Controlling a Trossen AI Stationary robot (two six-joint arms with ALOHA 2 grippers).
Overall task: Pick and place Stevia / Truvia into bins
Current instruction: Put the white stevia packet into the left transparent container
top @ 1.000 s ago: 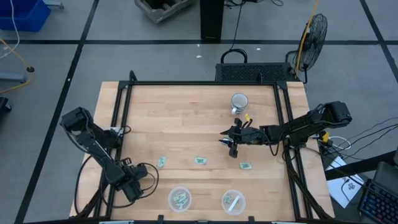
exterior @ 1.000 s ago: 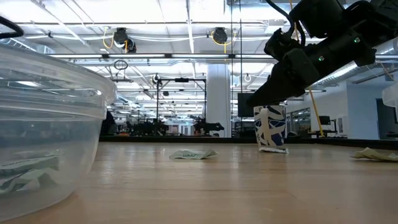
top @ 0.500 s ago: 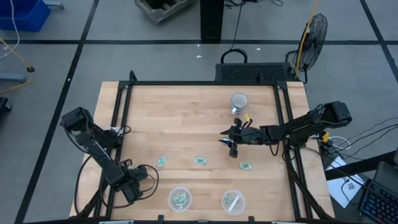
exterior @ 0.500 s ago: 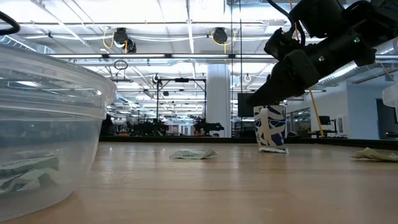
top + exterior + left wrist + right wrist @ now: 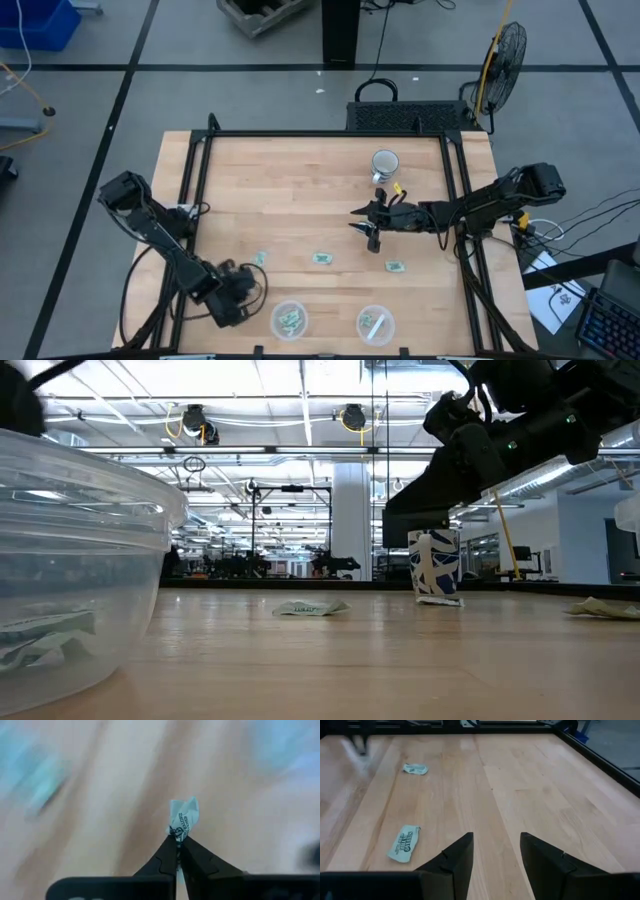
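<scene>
My left gripper (image 5: 248,287) is near the table's front left, beside the left bin (image 5: 289,320), and is shut on a crumpled Stevia sachet (image 5: 183,816). Three more sachets lie flat on the wood: one (image 5: 260,259) just beyond that gripper, one (image 5: 322,258) mid-table, one (image 5: 396,266) to the right. Both clear bins, left and right (image 5: 375,324), hold sachets. My right gripper (image 5: 366,229) hovers open over mid-table, with nothing between its fingers (image 5: 455,857). My left gripper pinches the sachet's lower end (image 5: 178,833) between its two fingertips. The crumpled sachet sticks out past the fingertips. Whether any part of it still touches the table, I cannot tell.
A white mug (image 5: 385,163) stands at the far middle right. A black frame rail (image 5: 325,134) runs around the table. Bare wood lies between the sachets and the far edge.
My left gripper has gone toward the table's right edge, closer to the left bin and the nearest sachet. My right gripper has barely moved.
</scene>
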